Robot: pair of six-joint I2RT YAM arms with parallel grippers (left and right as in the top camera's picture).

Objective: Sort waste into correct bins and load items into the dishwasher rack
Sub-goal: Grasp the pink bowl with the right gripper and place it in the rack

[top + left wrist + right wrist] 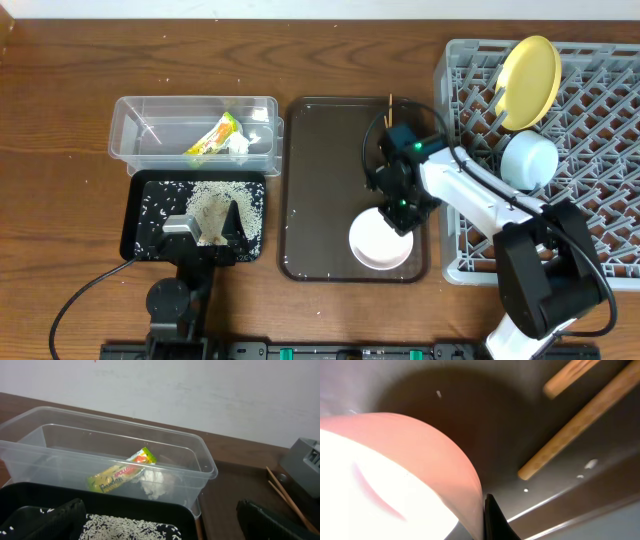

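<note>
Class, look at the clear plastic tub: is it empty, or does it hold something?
Not empty. Through the wall of the clear tub you can see a snack wrapper and a crumpled white paper scrap lying on its floor.

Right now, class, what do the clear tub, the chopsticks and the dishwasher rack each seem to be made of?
Clear tub: likely plastic, glossy; the wrapper shows through its walls.
Chopsticks: seemingly wood, matte tan with faint grain.
Dishwasher rack: probably moulded plastic, dull uniform grey lattice.
</note>
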